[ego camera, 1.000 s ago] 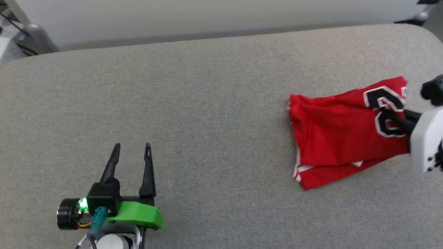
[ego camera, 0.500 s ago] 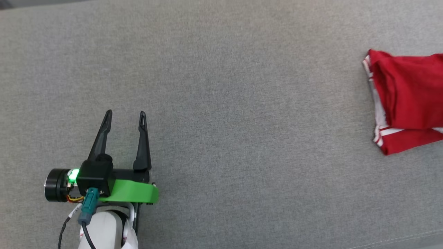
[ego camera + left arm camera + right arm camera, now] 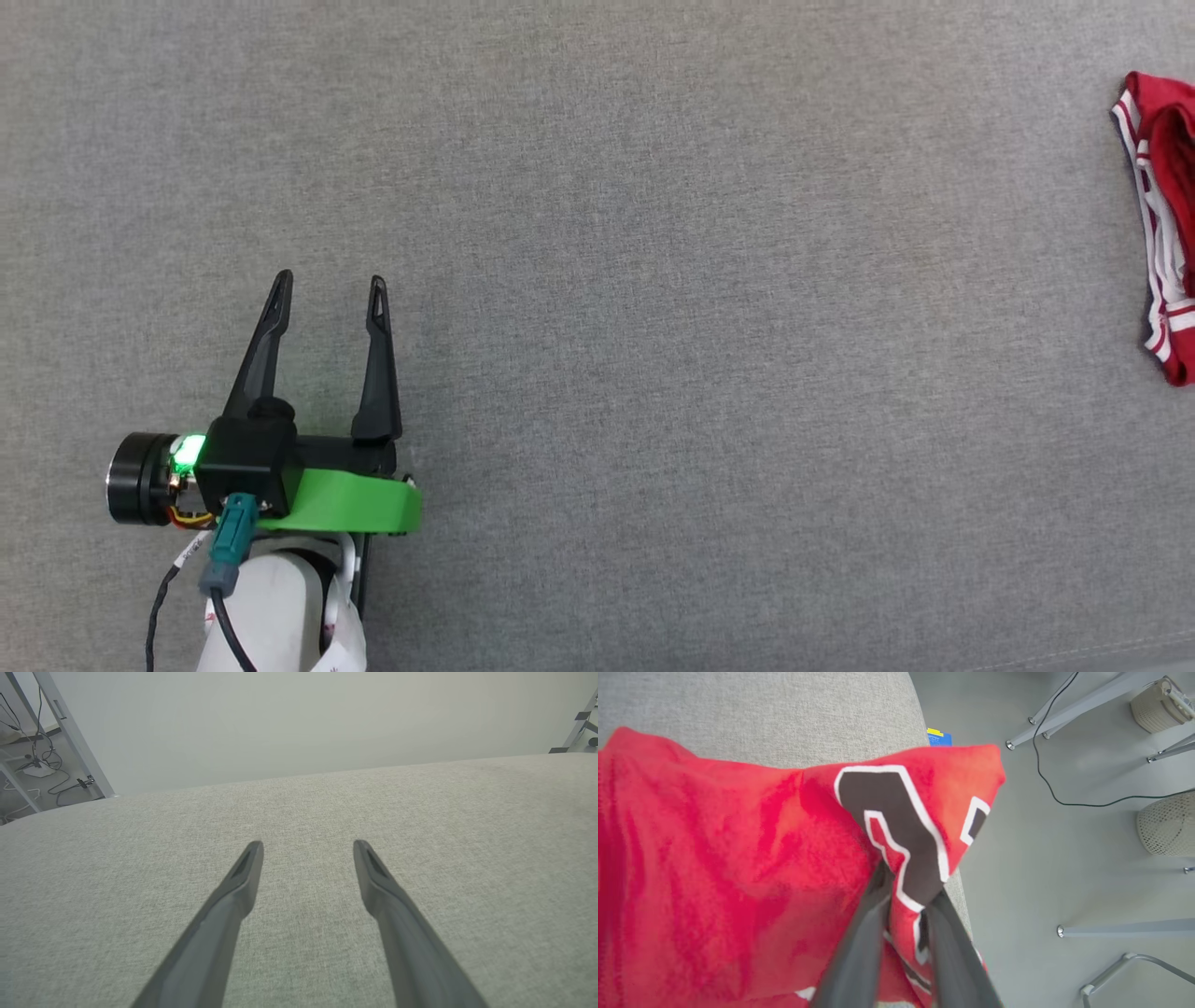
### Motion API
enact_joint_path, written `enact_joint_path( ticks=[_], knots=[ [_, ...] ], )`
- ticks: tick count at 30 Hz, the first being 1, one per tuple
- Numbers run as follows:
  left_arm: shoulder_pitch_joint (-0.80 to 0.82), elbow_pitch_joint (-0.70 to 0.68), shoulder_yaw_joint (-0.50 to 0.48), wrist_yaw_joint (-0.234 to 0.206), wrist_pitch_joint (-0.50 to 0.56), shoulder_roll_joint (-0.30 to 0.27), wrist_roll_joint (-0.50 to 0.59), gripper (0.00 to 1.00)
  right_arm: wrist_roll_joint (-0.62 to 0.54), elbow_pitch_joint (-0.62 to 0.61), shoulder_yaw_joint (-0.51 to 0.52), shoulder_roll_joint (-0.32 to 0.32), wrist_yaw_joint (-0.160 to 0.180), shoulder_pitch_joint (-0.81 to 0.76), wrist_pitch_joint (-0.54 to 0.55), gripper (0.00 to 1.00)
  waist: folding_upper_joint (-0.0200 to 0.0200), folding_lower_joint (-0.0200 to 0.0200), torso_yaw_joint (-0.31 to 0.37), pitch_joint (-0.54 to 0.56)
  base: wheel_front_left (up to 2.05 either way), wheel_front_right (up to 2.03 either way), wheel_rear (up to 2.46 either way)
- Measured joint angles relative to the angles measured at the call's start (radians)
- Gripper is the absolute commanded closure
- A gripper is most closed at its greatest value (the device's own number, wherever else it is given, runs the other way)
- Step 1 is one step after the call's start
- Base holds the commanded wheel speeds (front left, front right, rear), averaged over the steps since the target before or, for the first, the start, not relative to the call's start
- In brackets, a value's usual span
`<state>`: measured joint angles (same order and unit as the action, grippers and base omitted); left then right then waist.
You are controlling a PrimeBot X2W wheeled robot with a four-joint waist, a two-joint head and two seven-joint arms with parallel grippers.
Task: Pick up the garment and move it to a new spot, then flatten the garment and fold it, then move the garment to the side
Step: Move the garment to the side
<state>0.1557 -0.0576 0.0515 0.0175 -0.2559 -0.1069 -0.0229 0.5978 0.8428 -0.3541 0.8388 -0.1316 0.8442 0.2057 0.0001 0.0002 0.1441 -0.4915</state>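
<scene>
Red garment [image 3: 738, 858] lay at right edge of grey table [image 3: 653, 280], fold pinched in right gripper [image 3: 909, 884]; left gripper [image 3: 329, 278] gaped, idle. Needed clean release, straight lift, no snagging.

My left gripper [image 3: 330, 277] has long dark tapered fingers [image 3: 260, 355], a bright green bracket [image 3: 350, 502], a glowing green light [image 3: 187, 452], a teal plug [image 3: 229, 546] and a white forearm [image 3: 266, 616].

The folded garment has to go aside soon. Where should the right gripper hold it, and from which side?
Probably the raised fold at the black numeral, coming in over the edge of the grey surface on the robot's right. That fold stands up off the flat layers of the garment, and the fingers of the right gripper straddle it there.
</scene>
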Motion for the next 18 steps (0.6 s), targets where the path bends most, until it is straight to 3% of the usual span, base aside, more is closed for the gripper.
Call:
enact_joint_path(
  ticks=[10,14,18],
  knots=[
    [-0.042,0.028,-0.002,-0.013,0.000,0.005,-0.012,0.00,-0.109,0.020,0.054,-0.018,0.000,0.010,-0.274,0.00,0.0000,-0.0001,-0.011,0.113,0.00,0.00,0.00],
    [-0.079,0.039,-0.005,-0.016,0.000,0.010,-0.019,0.00,-0.143,-0.044,0.086,-0.044,0.000,0.005,-0.404,0.00,0.0000,-0.0002,-0.020,0.169,0.00,0.00,0.00],
    [-0.101,0.048,-0.007,-0.018,0.000,0.016,-0.027,0.00,-0.188,-0.153,0.148,-0.098,0.000,-0.034,-0.454,0.00,0.0000,-0.0002,-0.032,0.222,0.00,0.00,0.00]
  ],
)
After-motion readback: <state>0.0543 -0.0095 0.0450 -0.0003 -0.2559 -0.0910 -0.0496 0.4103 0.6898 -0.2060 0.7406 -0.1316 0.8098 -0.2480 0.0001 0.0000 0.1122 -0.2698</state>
